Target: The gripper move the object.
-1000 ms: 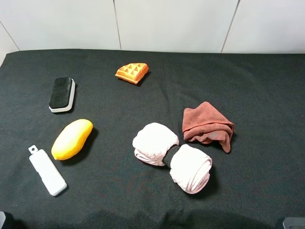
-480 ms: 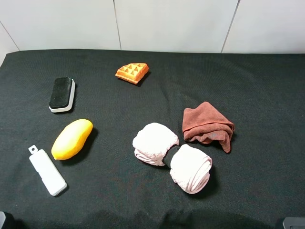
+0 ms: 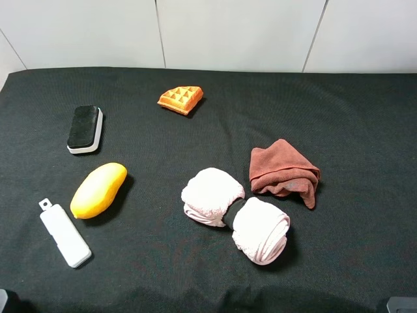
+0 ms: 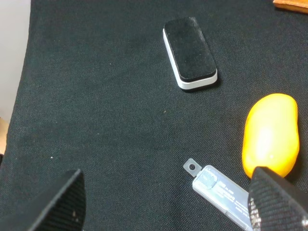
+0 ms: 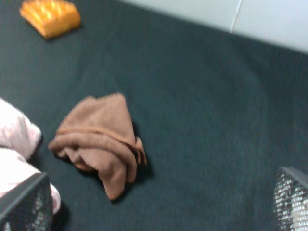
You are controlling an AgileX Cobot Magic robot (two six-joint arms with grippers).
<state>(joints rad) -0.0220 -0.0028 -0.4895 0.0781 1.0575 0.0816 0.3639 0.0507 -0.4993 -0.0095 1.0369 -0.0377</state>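
On the black cloth lie an orange waffle piece (image 3: 180,99), a black-and-white eraser (image 3: 85,128), a yellow mango (image 3: 99,190), a white flat stick (image 3: 64,233), a rolled pink towel (image 3: 234,214) and a crumpled brown cloth (image 3: 284,173). My left gripper (image 4: 168,207) is open and empty, hovering near the white stick (image 4: 219,190), the mango (image 4: 269,137) and the eraser (image 4: 189,53). My right gripper (image 5: 159,202) is open and empty, short of the brown cloth (image 5: 98,137). Only slivers of the arms show at the exterior view's bottom corners.
The white wall (image 3: 234,32) borders the table at the back. The pink towel (image 5: 14,144) lies close beside the brown cloth. The waffle (image 5: 49,17) sits well beyond them. Bare black cloth (image 3: 352,111) spreads over the right and far side.
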